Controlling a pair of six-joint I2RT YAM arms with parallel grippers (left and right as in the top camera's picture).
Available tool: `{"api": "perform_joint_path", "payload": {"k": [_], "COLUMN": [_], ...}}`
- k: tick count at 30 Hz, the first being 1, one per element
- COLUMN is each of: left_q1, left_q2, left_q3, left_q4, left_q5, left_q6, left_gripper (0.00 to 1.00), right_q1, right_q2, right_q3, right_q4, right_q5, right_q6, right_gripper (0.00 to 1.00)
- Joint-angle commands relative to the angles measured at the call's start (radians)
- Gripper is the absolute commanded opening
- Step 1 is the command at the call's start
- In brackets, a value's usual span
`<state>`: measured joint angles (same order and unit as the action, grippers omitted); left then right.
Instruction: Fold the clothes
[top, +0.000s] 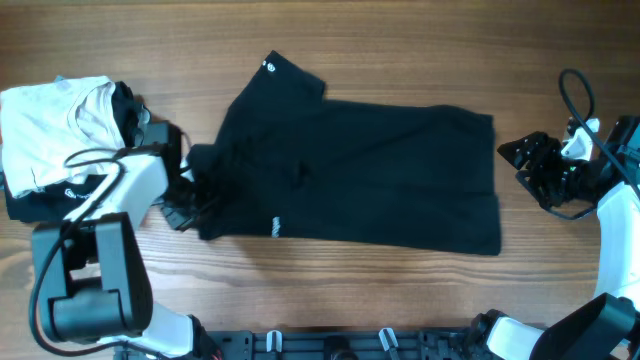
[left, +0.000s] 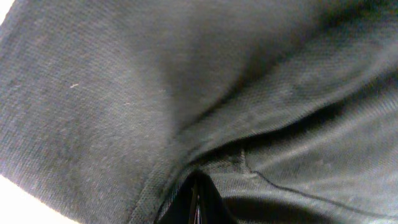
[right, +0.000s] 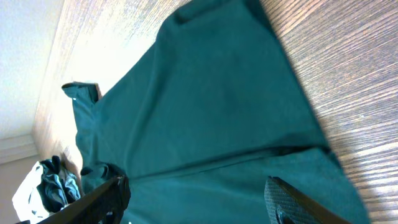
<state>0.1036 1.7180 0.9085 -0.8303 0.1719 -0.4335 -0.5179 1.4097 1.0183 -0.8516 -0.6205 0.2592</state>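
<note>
Shirt (top: 380, 170) spread out, folding barely begun
My left fingers (left: 196, 205) pinch its bunched left edge; it lies mid-worktop (top: 400, 40) (one sleeve (top: 285, 75) poking out), most folds left, I judge; my right fingers (top: 522, 160) hang spread, clear of its right edge.

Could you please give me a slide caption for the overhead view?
Left pincer shut on the black T-shirt spread over the wooden table; right pincer open beside it.

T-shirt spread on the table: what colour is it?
Black T-shirt, clearest in the overhead view.
</note>
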Motion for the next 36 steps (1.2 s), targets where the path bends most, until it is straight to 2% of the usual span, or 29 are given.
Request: {"api": "perform_joint_path", "payload": {"k": [1,6,9,11,12,13,14,16,18,20,22,24,25,26,27,28,29,32,33,34,35,36], "left_q1": [0.132,0.122,0.032,-0.053,-0.089,-0.122,-0.144,-0.176,-0.191,-0.192,-0.192,-0.199,-0.206,-0.216,-0.227,-0.24,-0.248,-0.26,-0.26,-0.26,-0.26,-0.26], "left_q2": [-0.011,-0.138,-0.232,-0.288,-0.304,-0.314,-0.317,-0.315,-0.3,-0.257,-0.2,-0.13,-0.106,-0.081,-0.059,-0.029,-0.009,0.06,0.066,0.066,0.066,0.066], "left_q3": [-0.045,-0.02,0.03,0.088,0.115,0.139,0.153,0.159,0.158,0.158,0.158,0.158,0.158,0.158,0.158,0.158,0.158,0.158,0.158,0.158,0.158,0.158], "left_q4": [-0.039,-0.075,-0.08,-0.074,-0.068,-0.061,-0.049,0.001,0.057,0.1,0.117,0.129,0.137,0.147,0.161,0.182,0.197,0.217,0.218,0.222,0.232,0.248], "left_q5": [-0.174,-0.127,-0.046,-0.022,-0.018,-0.015,-0.015,-0.016,-0.016,-0.015,0.021,0.048,0.048,0.048,0.047,0.044,0.044,0.044,0.044,0.044,0.044,0.044], "left_q6": [-0.042,0.019,0.077,0.136,0.175,0.2,0.2,0.2,0.214,0.221,0.222,0.222,0.222,0.222,0.222,0.222,0.222,0.222,0.222,0.222,0.222,0.222], "left_gripper": [0.04,0.05,0.12,0.16,0.16,0.17,0.18,0.18,0.18,0.18,0.17,0.16,0.15,0.14,0.14,0.14,0.14,0.13,0.12,0.12,0.13,0.13], "right_q1": [0.0,0.022,0.126,0.216,0.24,0.262,0.277,0.294,0.294,0.294,0.294,0.294,0.294,0.294,0.293,0.283,0.271,0.179,0.162,0.154,0.156,0.167], "right_q2": [-0.007,-0.007,0.01,0.084,0.13,0.19,0.233,0.325,0.396,0.466,0.499,0.502,0.502,0.502,0.502,0.5,0.497,0.482,0.482,0.482,0.483,0.483], "right_q3": [0.016,0.016,0.008,0.008,0.008,0.008,0.008,0.008,0.008,0.008,0.008,0.008,0.008,0.008,0.008,0.008,0.008,0.008,0.008,0.008,0.008,0.008], "right_q4": [0.003,0.069,0.242,0.377,0.43,0.481,0.508,0.551,0.584,0.631,0.65,0.658,0.667,0.691,0.712,0.729,0.73,0.66,0.645,0.642,0.646,0.646], "right_q5": [-0.001,-0.002,0.029,0.185,0.183,0.173,0.172,0.172,0.173,0.172,0.136,0.005,-0.028,-0.035,-0.031,-0.031,-0.02,0.014,0.011,-0.013,-0.055,-0.061], "right_q6": [-0.019,-0.052,-0.083,-0.042,-0.043,-0.042,-0.042,-0.042,-0.027,0.016,0.032,0.029,0.029,0.03,0.031,0.037,0.061,0.169,0.163,0.135,0.062,0.021], "right_gripper": [0.74,0.79,0.79,0.73,0.71,0.63,0.6,0.61,0.68,0.68,0.62,0.53,0.46,0.35,0.18,0.07,0.04,0.04,0.04,0.1,0.41,0.48]}}
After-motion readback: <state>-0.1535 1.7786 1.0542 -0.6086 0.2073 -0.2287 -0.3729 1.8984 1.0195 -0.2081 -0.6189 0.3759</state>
